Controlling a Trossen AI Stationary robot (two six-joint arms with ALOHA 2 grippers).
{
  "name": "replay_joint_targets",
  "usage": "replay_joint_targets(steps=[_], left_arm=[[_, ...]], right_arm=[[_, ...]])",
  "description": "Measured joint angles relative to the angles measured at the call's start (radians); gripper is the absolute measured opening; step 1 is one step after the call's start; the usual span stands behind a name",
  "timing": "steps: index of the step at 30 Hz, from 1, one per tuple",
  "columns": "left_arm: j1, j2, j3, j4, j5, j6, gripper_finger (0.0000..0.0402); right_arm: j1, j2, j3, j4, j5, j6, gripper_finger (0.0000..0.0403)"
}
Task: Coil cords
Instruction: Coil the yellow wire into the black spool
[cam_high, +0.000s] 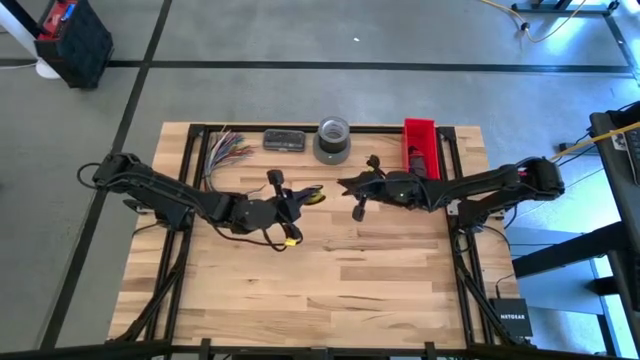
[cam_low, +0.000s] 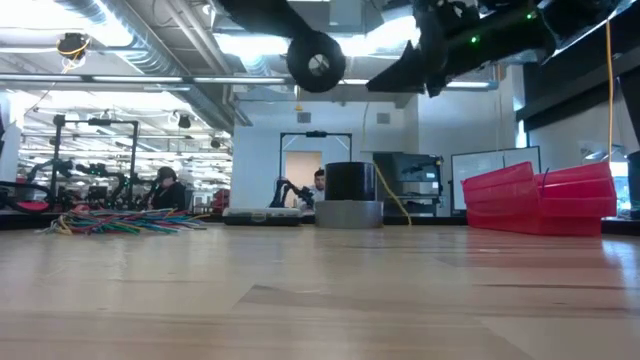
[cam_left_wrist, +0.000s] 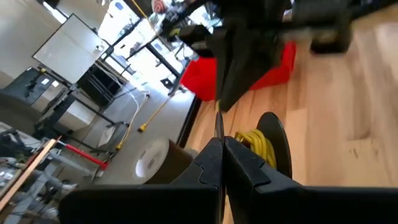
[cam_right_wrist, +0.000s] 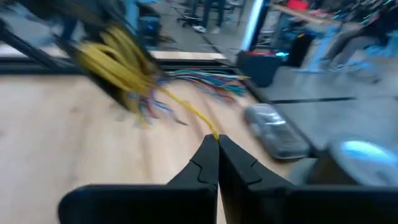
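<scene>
The cords (cam_high: 300, 197) are hanging in the air between my two grippers rather than lying on the table, and I am watching them mostly from overhead. The left gripper (cam_high: 283, 190) is holding the bundled part: in the right wrist view I am seeing yellow loops (cam_right_wrist: 118, 65) bunched against that arm's dark fingers, and in the left wrist view its own fingers are pressed together on a thin strand, with a yellow coil (cam_left_wrist: 256, 144) sitting just beyond the fingertips. The right gripper (cam_high: 358, 192) is closed too, and from its tip a single yellow strand (cam_right_wrist: 189, 112) is running away toward the bundle, so I judge it is pinching the free end. That makes the cord's long axis run straight across from one gripper to the other, with the bundle close against the left gripper and only the tail reaching the right one. The left arm is clearly the nearer to the coil itself. In the level view both arms are riding high above the wood (cam_low: 320, 290), so nothing seems to be touching the tabletop. For the next turn, I judge the right gripper needs to carry its end around the bundle while the left one is keeping the coil steady.
</scene>
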Motion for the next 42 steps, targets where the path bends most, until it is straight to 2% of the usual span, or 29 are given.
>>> replay_joint_targets(steps=[5,9,13,16,19,30,37,42], left_arm=[[0.027,0.030,0.000,0.007,-0.002,0.036,0.0000],[0.039,0.083,0.000,0.055,-0.002,0.102,0.0000],[0.054,0.127,0.000,0.164,-0.018,0.124,0.0000],[0.065,0.143,0.000,0.218,-0.027,0.120,0.0000],[0.069,0.150,0.000,0.240,-0.026,0.087,0.0000],[0.077,0.154,0.000,0.306,-0.033,-0.069,0.0000],[0.078,0.154,-0.002,0.310,0.053,-0.142,0.0000],[0.078,0.154,-0.002,0.314,0.070,-0.157,0.0000]], right_arm=[[0.000,-0.018,0.001,0.006,-0.159,0.110,0.0003],[0.010,-0.018,0.024,0.007,-0.217,0.167,0.0004],[0.055,-0.009,0.041,0.006,-0.220,0.169,0.0004],[0.086,0.004,0.051,0.041,-0.183,0.169,0.0004],[0.100,0.029,0.051,0.095,-0.142,0.165,0.0005],[0.100,0.144,0.066,0.260,-0.140,0.146,0.0005],[0.099,0.184,0.085,0.265,-0.142,0.141,0.0005],[0.099,0.185,0.085,0.264,-0.137,0.141,0.0005]])
